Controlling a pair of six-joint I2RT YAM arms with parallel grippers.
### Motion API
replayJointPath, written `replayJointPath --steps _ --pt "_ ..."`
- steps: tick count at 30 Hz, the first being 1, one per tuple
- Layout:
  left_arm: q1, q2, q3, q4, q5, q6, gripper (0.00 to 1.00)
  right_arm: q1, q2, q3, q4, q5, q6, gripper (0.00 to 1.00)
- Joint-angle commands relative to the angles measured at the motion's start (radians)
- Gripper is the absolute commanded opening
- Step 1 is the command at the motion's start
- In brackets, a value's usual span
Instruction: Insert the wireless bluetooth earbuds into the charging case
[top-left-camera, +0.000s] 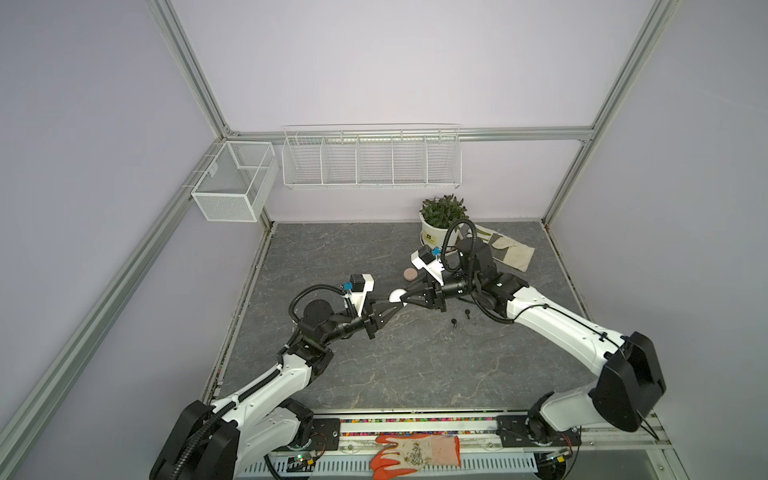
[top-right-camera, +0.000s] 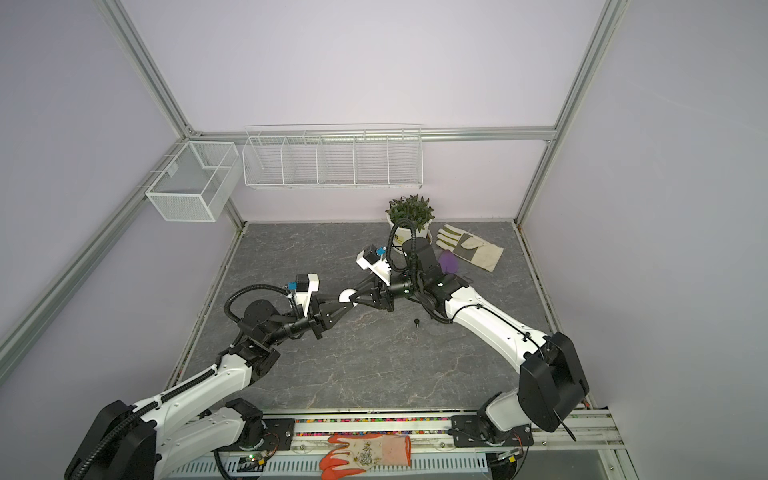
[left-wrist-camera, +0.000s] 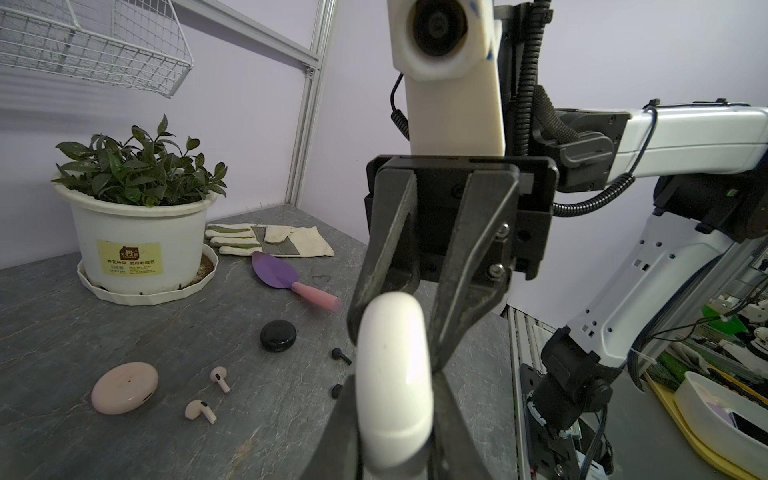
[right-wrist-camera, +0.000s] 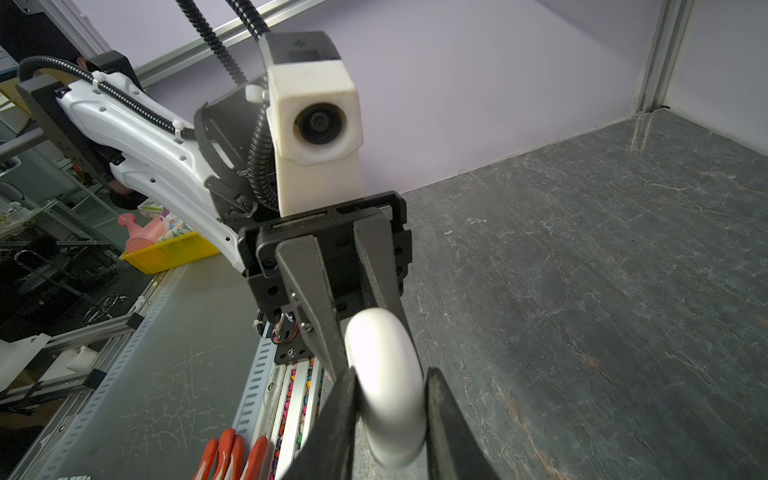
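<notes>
The left gripper (left-wrist-camera: 395, 386) is clamping the white charging case (top-left-camera: 395, 296) at mid-frame in both top views; the right gripper (right-wrist-camera: 392, 374) is pinching its opposite edge. Two black earbuds (top-left-camera: 467, 313) are lying on the table (top-left-camera: 415, 374), lower right of the case.

I'm holding the white case (left-wrist-camera: 392, 382) up on edge; two pale earbuds (left-wrist-camera: 219, 376) and two black earbuds (left-wrist-camera: 340, 355) are lying loose.

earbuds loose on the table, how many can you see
4: two whitish earbuds beside the pink case, two black earbuds near the black case. Others may be hidden behind the held white case.
</notes>
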Motion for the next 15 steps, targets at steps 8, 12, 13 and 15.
replayJointPath --steps 8,12,13,15 --pt "0.002 -0.033 0.013 -0.051 -0.221 0.012 0.56 0.012 0.013 0.021 -0.054 0.041 0.03 0.18" --pt "0.002 -0.051 -0.003 -0.068 -0.273 0.016 0.64 -0.005 0.015 0.026 -0.056 0.05 0.032 0.17" --pt "0.002 -0.056 -0.007 -0.074 -0.283 0.017 0.65 -0.008 0.02 0.029 -0.055 0.053 0.033 0.17" --pt "0.002 -0.061 -0.015 -0.075 -0.293 0.016 0.65 -0.014 0.031 0.037 -0.052 0.056 0.04 0.16"
